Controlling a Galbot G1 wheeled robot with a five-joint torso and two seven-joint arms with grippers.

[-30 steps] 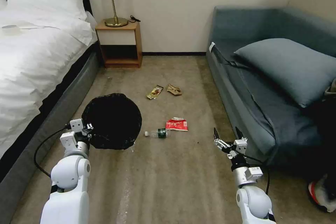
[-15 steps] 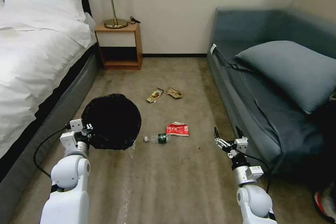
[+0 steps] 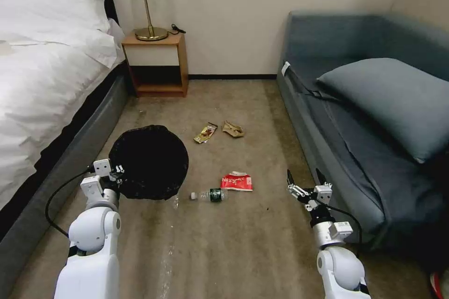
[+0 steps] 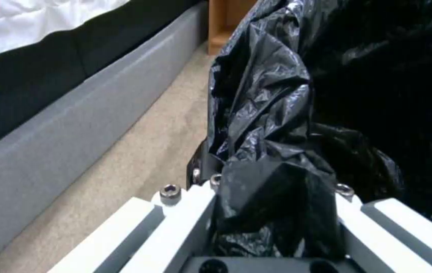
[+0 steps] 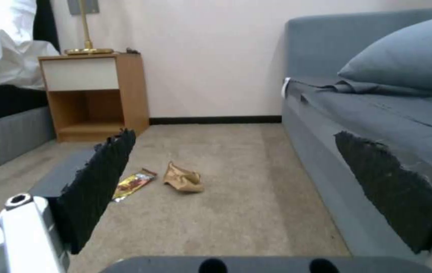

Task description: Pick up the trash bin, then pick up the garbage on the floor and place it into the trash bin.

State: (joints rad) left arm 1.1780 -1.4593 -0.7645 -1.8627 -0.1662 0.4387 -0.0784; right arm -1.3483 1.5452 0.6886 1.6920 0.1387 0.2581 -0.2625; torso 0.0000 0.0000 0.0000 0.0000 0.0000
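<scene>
Trash bin (image 3: 148, 162), lined in black plastic, held at its near rim by the left gripper (image 3: 115, 172), whose jaws are clamped on a fold of the liner. Relative to the bin: clear bottle (image 3: 208, 195) just beside it toward the sofa (image 3: 327, 140), red-and-white packet (image 3: 237, 181) next beyond, gold-brown wrapper (image 3: 206, 132) and tan paper wad (image 3: 233, 129) farther off toward the nightstand (image 3: 156, 63). Right gripper (image 3: 304, 181) hangs spread and empty near the sofa edge. The whole scene has slid slightly (camera motion, not the litter), suggesting repositioning before the first pickup.
</scene>
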